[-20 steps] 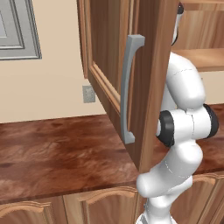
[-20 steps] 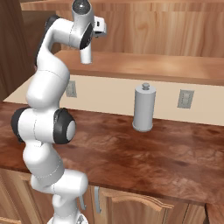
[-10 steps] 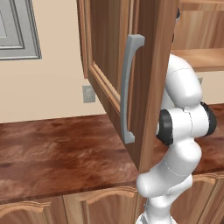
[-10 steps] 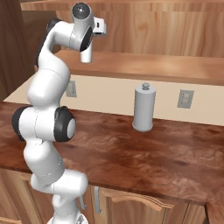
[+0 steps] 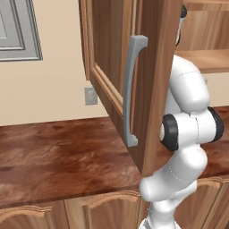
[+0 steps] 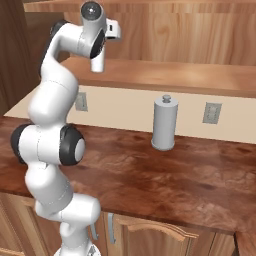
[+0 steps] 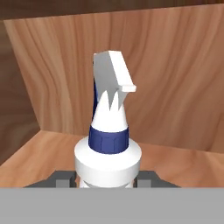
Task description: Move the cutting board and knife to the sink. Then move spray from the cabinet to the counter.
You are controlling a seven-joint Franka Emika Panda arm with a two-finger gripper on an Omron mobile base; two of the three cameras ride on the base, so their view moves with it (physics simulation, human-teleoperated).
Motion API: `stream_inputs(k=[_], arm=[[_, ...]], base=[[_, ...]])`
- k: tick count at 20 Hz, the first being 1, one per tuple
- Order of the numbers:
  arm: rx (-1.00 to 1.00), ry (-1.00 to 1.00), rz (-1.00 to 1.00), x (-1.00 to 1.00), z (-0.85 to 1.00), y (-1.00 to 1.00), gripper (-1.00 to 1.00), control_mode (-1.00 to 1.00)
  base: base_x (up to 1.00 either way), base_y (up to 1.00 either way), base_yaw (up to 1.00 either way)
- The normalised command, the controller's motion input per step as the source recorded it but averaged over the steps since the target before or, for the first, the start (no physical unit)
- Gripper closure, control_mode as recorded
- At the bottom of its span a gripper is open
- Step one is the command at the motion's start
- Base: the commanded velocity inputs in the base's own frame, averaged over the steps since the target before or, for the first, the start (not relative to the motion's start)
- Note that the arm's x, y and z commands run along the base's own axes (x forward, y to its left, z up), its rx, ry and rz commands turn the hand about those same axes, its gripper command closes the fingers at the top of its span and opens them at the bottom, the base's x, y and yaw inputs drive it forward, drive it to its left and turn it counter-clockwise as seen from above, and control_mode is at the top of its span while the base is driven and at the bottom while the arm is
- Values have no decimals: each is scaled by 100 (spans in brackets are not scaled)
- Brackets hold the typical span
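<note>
My claw (image 7: pixel 105 179) is up inside the cabinet (image 7: pixel 175 78), fingers (image 7: pixel 61 178) on both sides of the spray (image 7: pixel 107 144) bottle's upper body; can't tell if it's gripped. Back wall close behind, bench (image 6: pixel 165 175) way below.

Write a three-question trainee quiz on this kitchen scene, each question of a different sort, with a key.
1. True or false: the spray bottle stands upright on the cabinet shelf.
2. The collar below the bottle's white trigger head is: A red, B dark blue, C green.
3. Fill in: the grey cylinder on the counter stands between two wall ____.

Key: 1 true; 2 B; 3 outlets. In the hand view the tool has a fingertip on each side of the bottle.
</note>
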Motion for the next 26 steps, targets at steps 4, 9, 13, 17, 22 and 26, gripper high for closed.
stream_inputs(k=[4, 9, 13, 17, 22, 26], arm=[[0, -7, 0, -89, 0, -21, 100, -100], [0, -8, -1, -100, 0, -37, 100, -100], [0, -17, -1, -100, 0, -35, 100, -100], [0, -13, 0, -100, 0, -34, 100, -100], [1, -8, 0, -100, 0, -30, 100, -100], [5, 0, 0, -100, 0, -23, 100, -100]], base=[[0, 0, 0], [0, 0, 0], [0, 0, 0], [0, 0, 0], [0, 0, 0], [0, 0, 0]])
